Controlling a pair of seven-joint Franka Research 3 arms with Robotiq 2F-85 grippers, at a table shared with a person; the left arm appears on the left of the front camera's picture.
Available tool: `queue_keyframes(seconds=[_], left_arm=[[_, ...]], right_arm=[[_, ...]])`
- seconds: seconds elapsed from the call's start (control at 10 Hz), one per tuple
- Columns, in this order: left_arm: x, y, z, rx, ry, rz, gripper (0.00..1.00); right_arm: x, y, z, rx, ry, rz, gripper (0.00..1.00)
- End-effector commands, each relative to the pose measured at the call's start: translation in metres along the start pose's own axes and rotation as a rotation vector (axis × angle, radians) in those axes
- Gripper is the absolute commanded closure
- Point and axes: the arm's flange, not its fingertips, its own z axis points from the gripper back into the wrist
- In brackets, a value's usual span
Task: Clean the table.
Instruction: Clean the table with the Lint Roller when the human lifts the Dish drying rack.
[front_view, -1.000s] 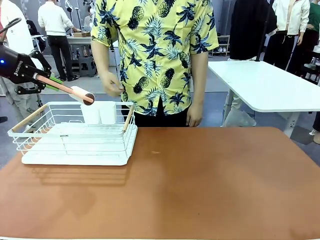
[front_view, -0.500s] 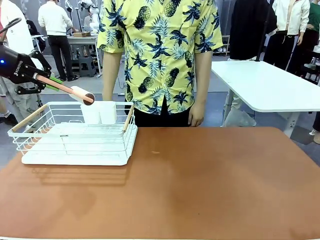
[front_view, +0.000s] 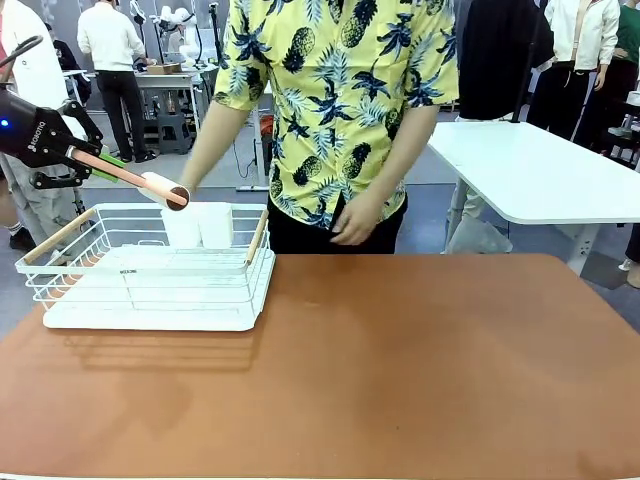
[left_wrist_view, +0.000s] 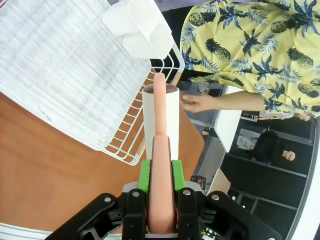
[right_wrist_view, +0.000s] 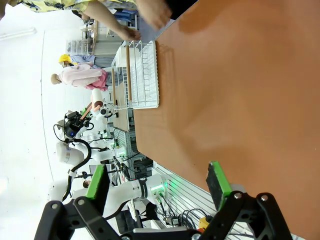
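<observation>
The reddish-brown table (front_view: 400, 370) is bare across its middle and right. My left gripper (front_view: 85, 158) hangs at the far left, above the rack, shut on the pink handle of a lint roller (front_view: 165, 190) whose white roll points toward the person. In the left wrist view the gripper (left_wrist_view: 161, 172) clamps that handle between green pads, and the roll (left_wrist_view: 161, 112) sits just beyond the rack's corner. The person's hand (left_wrist_view: 200, 102) reaches down by the rack's far side, well away from the roll. My right gripper (right_wrist_view: 156, 182) is open, high over the table (right_wrist_view: 225, 75).
A white wire dish rack (front_view: 150, 270) stands on the table's far left with two white cups (front_view: 200, 225) at its back edge. The person in a yellow shirt stands at the far edge, other hand (front_view: 355, 225) at the waist. A white table (front_view: 530, 170) stands at the back right.
The person has shifted to the right and stretched one arm down toward the rack's far side. My left arm and the roller have not moved.
</observation>
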Motion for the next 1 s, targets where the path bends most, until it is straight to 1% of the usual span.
queue_keyframes(seconds=[0.0, 0.9], left_arm=[[0.0001, -0.0005, 0.0002, -0.003, 0.0, 0.003, 0.99], [0.0001, -0.0005, 0.0002, -0.003, 0.0, 0.003, 0.99]], right_arm=[[-0.0005, 0.0019, 0.0011, 0.005, 0.0, 0.006, 0.0], [-0.0005, 0.0019, 0.0011, 0.005, 0.0, 0.006, 0.0]])
